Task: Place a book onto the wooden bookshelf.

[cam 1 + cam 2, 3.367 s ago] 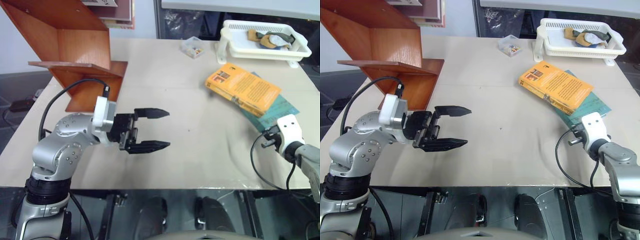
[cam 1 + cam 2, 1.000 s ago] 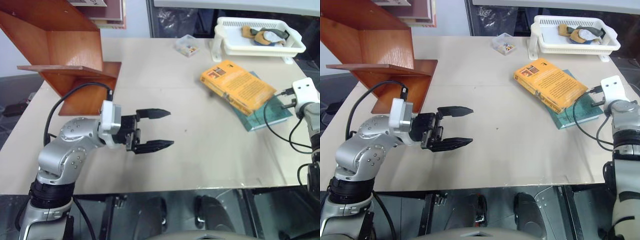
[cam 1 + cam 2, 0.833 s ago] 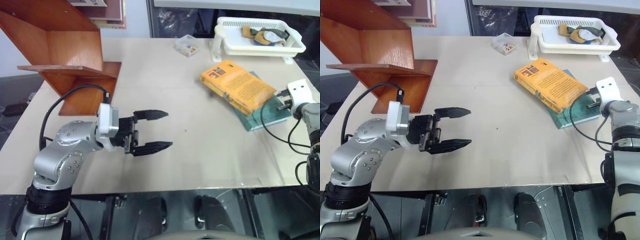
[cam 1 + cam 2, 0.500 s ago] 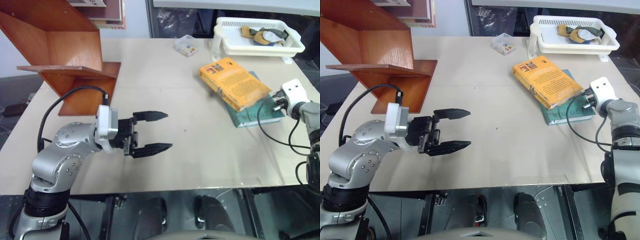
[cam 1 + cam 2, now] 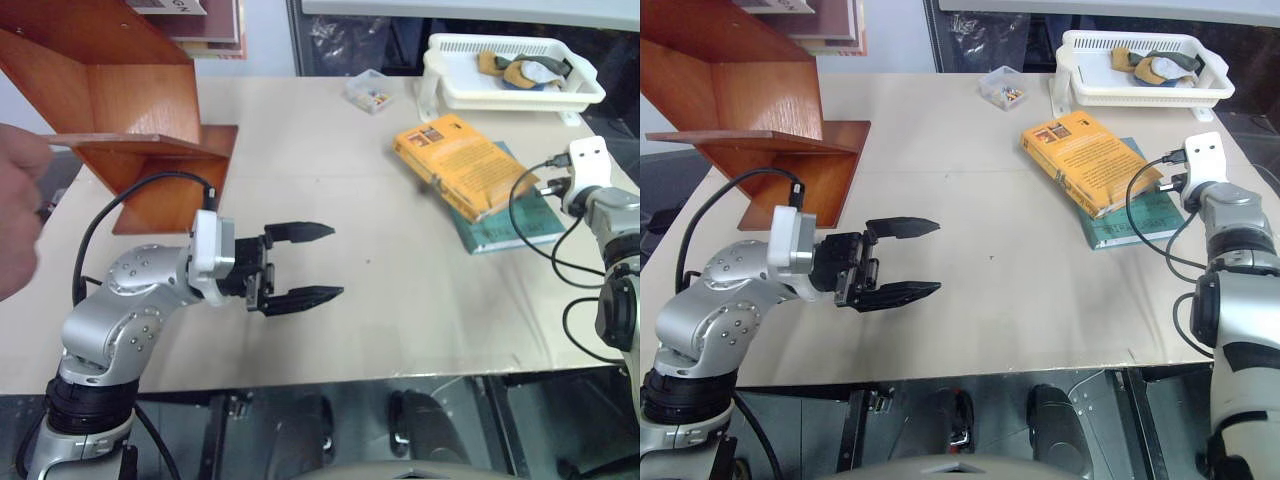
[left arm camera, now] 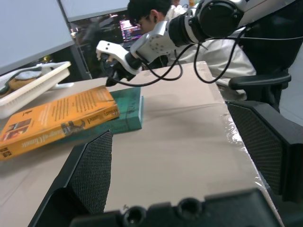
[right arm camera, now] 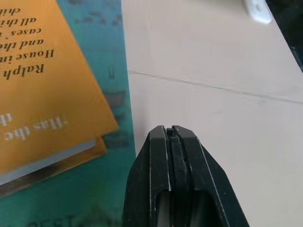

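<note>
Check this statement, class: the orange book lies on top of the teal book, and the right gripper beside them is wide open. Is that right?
Not quite. The orange book does lie on the teal book, but the right gripper is shut: the right wrist view shows its two black fingers pressed together, holding nothing.

The left gripper (image 5: 305,264) is held above the beige table (image 5: 330,200) with its two black fingers spread wide and pointing toward the robot's right; nothing is held between them. The wooden bookshelf (image 5: 130,110) is seen at the table's far left, its slanted reddish-brown boards rising out of view. A person's hand (image 5: 20,215) is seen at the left edge, beside the shelf. The book (image 5: 462,165) lies flat on the right half, stacked on a thin teal book (image 5: 515,222). The right arm's white wrist housing (image 5: 583,170) is seen just beside the teal book, apparently over its edge. A white plastic basket (image 5: 510,80) and a small clear box (image 5: 369,91) are set at the far side.
</note>
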